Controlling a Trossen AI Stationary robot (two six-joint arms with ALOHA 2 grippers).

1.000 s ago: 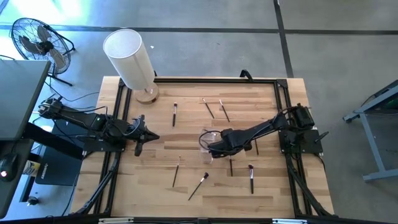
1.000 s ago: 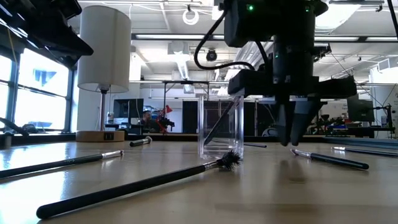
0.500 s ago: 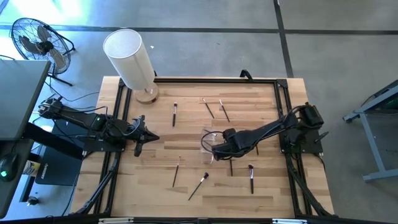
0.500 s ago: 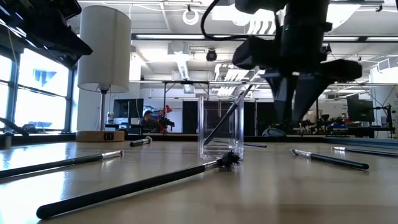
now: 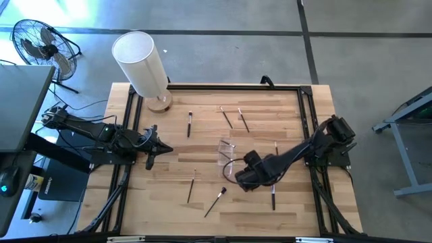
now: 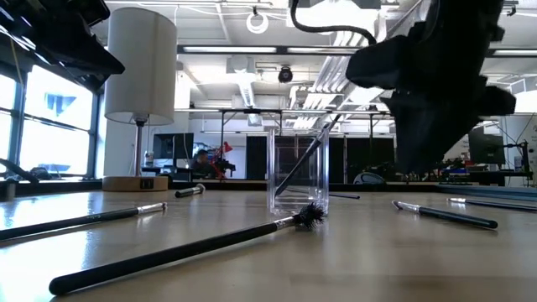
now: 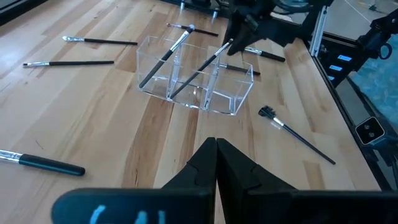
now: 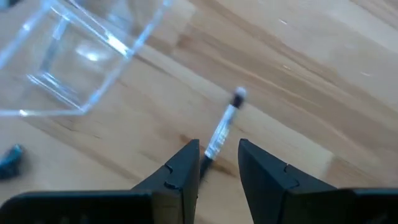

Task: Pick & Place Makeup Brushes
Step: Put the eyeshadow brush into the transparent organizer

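From above, my right gripper (image 5: 237, 177) hovered low beside the clear organizer (image 5: 227, 151), my left gripper (image 5: 164, 149) parked at the table's (image 5: 202, 135) left edge; I counted seven makeup brushes (image 5: 190, 123) loose on the wood. At table height, two brushes leaned inside the organizer (image 6: 298, 172). My left wrist camera showed my left fingers pressed together. My right wrist camera showed my right fingers (image 8: 180, 168) slightly parted, empty, straddling the silver-ferruled brush (image 8: 222, 130). I judged it light, stiff and prone to rolling; mid-handle seemed safest.
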